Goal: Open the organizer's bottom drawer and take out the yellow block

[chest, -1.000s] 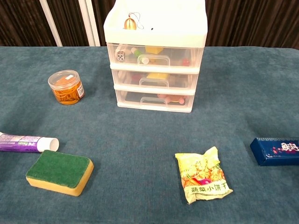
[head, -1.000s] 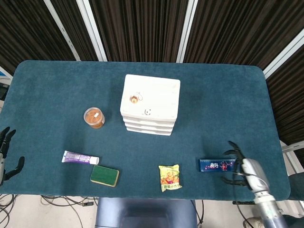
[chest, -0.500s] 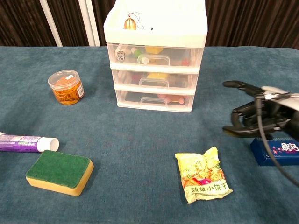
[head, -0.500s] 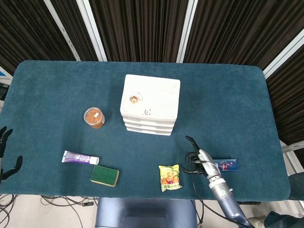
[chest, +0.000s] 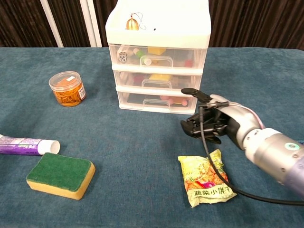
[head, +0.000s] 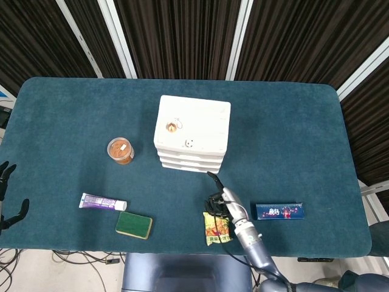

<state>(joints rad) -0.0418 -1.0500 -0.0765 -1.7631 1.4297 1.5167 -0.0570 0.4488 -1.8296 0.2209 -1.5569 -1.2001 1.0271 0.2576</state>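
reaching is the step in hand: the right hand (chest: 211, 122) hangs just in front of the organizer (chest: 158, 57), low over the counter (chest: 118, 152), its fingers (chest: 191, 91) partly spread with one stretched toward the drawers and the rest curled loosely, grasping nothing. the bottom drawer (chest: 156, 100) sits fully closed, its handle (chest: 155, 101) a shallow recessed loop at the middle of the clear front, a little left of where the hand now is. the yellow block cannot be picked out for certain through the plastic; yellowish shapes show in the upper two drawers, while the bottom one shows mainly pinkish bits, so the block is probably further back inside. to do this well, i judge the hand should drift left and stay low so a fingertip hooks under the lip of that lowest handle and not the middle one just above it, then pull straight out toward the robot. the organizer looks light, with a small bell (chest: 132, 23) on top, so a jerky tug may drag the whole stack; a slow, level pull is safer. the snack packet (chest: 205, 178) lies just below the wrist and could get swept. the left hand (head: 7, 196) waits at the counter's left edge, fingers apart and empty.
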